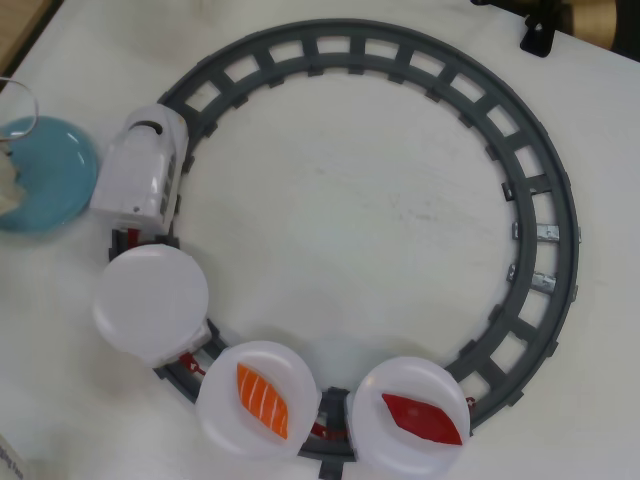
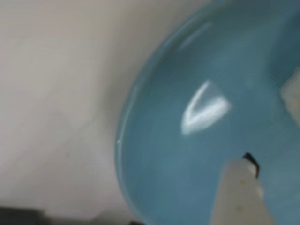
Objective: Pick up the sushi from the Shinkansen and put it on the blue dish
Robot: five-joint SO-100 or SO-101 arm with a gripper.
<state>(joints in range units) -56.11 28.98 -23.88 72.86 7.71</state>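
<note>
Overhead view: sushi (image 1: 10,185) barely visible, pale, over the blue dish (image 1: 50,170) at far left; Shinkansen (image 1: 140,170) just right, first plate (image 1: 150,300) empty. Gripper (image 2: 262,164) opening unclear. Placing step; next, release.

Overhead view: the track (image 1: 540,200) loops around the middle of the counter (image 1: 350,200). The train (image 1: 140,175) sits on its left side, nose toward the top. Three plates trail behind it along the lower-left curve: the first plate (image 1: 150,300) carries nothing, the second plate (image 1: 215,415) holds the salmon piece (image 1: 262,400), the third plate (image 1: 375,440) the diamond-shaped piece (image 1: 420,418). Just left of the train, off the track, lies the dish (image 1: 55,170).
</note>
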